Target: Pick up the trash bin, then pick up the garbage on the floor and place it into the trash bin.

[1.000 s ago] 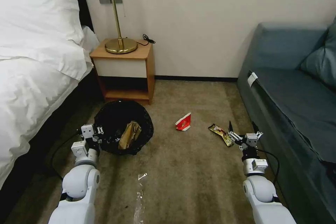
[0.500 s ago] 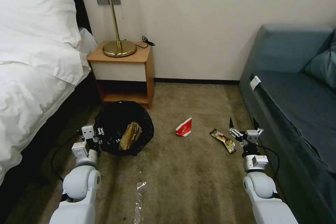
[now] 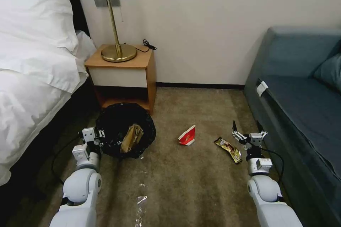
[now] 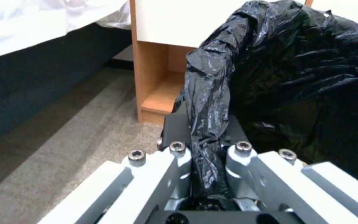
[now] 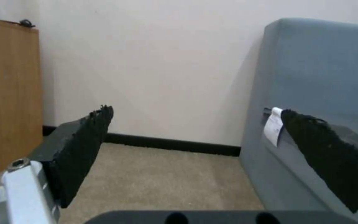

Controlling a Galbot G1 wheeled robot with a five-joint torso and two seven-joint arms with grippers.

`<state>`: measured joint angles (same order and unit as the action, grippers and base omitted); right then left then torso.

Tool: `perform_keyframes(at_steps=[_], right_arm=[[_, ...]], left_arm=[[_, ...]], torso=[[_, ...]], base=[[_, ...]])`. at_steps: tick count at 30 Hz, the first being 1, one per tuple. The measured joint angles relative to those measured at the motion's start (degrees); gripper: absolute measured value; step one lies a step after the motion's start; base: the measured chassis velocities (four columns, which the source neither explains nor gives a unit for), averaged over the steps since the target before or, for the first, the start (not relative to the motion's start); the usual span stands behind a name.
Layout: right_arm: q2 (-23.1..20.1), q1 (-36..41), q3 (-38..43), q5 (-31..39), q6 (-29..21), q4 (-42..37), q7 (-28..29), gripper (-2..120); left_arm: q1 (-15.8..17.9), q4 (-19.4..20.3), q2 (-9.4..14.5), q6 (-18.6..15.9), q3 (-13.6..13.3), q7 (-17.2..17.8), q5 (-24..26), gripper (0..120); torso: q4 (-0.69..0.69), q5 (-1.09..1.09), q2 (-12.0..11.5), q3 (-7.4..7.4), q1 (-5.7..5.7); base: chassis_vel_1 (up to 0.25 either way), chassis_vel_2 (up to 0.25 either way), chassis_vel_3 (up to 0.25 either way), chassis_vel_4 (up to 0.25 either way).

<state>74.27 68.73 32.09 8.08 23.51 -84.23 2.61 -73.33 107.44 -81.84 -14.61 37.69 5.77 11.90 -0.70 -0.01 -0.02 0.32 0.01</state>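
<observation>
Small round bin lined with crinkled black plastic clamped at rim by left gripper, brown paper already inside; red-and-white carton and flat yellowish wrapper left on carpet, nearer right gripper, spread empty.

Bed, lamp on nightstand, sofa.

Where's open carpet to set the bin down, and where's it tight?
Free: the carpet between the red-and-white carton and the baseboard, and the strip near the robot between the shiny plastic scrap and its right arm. Tight: the trash bin, clamped by the left gripper, sits against the nightstand; the snack wrapper lies beside the open right gripper by the sofa.
</observation>
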Motion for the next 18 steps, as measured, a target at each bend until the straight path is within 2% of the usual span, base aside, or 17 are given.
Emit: perform_keyframes(at_steps=[9,18], right_arm=[[-0.2,-0.5,-0.6,-0.2,0.0,0.8,0.0,100],[-1.4,-4.1,-2.5,-1.2,0.2,3.8,0.1,100]], left_arm=[[-0.4,-0.1,-0.1,0.3,0.5,-0.2,0.0,4],[-0.4,-1.8,-0.4,0.8,1.4,-0.6,0.1,4]], torso=[[0.01,0.0,0.0,0.0,0.0],[0.01,0.0,0.0,0.0,0.0]], base=[[-0.071,0.076,0.067,-0.076],[-0.056,0.042,0.046,-0.042]])
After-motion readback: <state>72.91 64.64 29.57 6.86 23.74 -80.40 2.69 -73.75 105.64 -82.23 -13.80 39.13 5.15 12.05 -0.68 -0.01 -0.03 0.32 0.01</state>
